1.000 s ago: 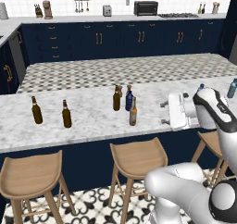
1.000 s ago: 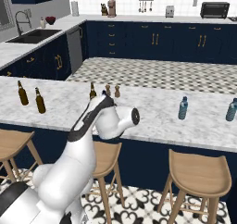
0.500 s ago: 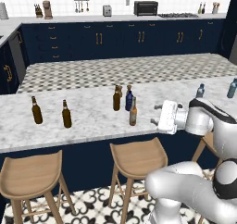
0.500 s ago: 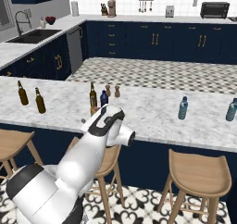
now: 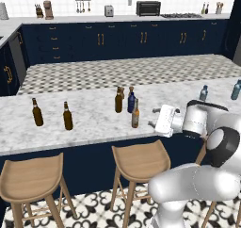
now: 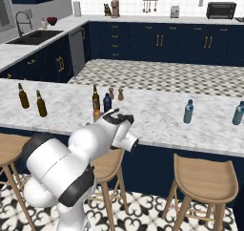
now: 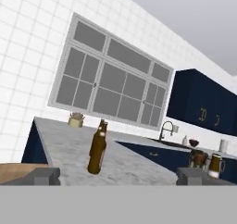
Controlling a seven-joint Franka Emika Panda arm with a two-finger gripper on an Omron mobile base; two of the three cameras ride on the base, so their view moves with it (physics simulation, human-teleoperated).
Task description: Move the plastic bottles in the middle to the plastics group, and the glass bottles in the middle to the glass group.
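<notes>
While your arm swings low over the near edge of the marble counter (image 5: 94, 123), take stock from the biggest things down. That counter runs across the middle of the left base frame. On it, at left of frame, stands the glass group (image 5: 52, 114), two dark long-necked bottles side by side; at the far right edge sit the pale teal plastics group (image 5: 220, 90). In the centre is your cluster: the dark brown bottle (image 5: 118, 100), the navy bottle (image 5: 131, 101) just beside it, and the amber bottle (image 5: 135, 114) nearest the counter edge. Your gripper (image 5: 164, 120) hangs right of centre in that frame, just right of the amber bottle and apart from it, at about its height. In the hand view the fingertips (image 7: 42, 176) sit wide apart at the bottom corners with nothing between them, so you're spread and empty, and the glass group (image 7: 97, 147) stands upright left of centre, between them but farther off. My read: you're lining up on the amber one. Nudge to centre it between the pads, keep the hand level, and come in at body height, not the neck, so you don't tip it into the navy bottle behind.
</notes>
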